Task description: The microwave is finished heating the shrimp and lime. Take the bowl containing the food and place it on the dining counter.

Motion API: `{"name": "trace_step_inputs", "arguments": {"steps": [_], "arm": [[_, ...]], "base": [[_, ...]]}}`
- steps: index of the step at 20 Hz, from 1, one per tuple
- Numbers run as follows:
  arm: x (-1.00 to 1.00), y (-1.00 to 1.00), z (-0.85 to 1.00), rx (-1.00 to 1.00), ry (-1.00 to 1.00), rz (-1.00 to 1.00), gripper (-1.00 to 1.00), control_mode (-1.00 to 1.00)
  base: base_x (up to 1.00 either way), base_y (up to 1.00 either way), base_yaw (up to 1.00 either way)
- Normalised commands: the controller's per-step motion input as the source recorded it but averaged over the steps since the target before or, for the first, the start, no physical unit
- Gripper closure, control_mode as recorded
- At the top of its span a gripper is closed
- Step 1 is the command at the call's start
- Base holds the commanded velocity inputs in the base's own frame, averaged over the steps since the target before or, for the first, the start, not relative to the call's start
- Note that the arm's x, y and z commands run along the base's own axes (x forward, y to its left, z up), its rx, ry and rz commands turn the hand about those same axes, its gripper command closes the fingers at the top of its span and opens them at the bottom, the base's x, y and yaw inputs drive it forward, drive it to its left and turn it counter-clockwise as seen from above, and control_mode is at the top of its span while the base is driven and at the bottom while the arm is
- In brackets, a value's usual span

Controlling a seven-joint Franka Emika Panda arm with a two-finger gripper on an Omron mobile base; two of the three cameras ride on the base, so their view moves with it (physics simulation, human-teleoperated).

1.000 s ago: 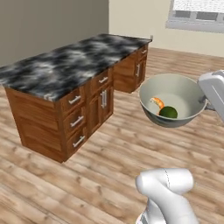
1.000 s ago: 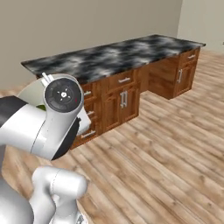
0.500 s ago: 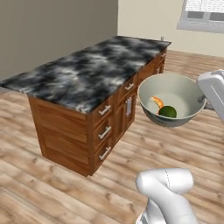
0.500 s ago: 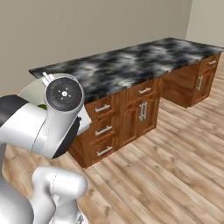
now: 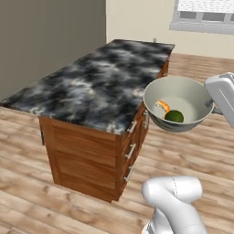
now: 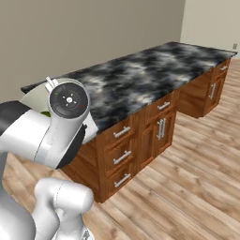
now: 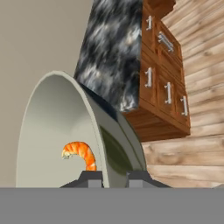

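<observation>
One bowl (image 5: 179, 104), one shrimp (image 5: 162, 106) and one lime (image 5: 174, 116) were counted right of centre; the tool (image 7: 114, 177) was clamped on the rim, its fingertips largely cut off.

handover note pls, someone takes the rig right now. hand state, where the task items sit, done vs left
Hand: shut on the rim of the bowl, one finger inside, one outside.
Bowl: held in the air beside the dining counter, over the wood floor on its drawer side, not yet above the top.
Shrimp and lime: both inside the bowl.
Done: bowl with the food is out and carried up to the counter.
Left: bring the bowl over the marbled top, set it down, open the hand and back off.
</observation>
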Motion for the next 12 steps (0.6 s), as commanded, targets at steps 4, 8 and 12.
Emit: {"name": "trace_step_inputs", "arguments": {"steps": [4,8,12], "arm": [[0.00,0.00,0.00,0.00,0.00,0.00,1.00,1.00],[0.00,0.00,0.00,0.00,0.00,0.00,1.00,1.00],[0.00,0.00,0.00,0.00,0.00,0.00,1.00,1.00]], "base": [[0.47,1.00,-0.31],[0.20,1.00,-0.25],[0.21,1.00,-0.26]]}}
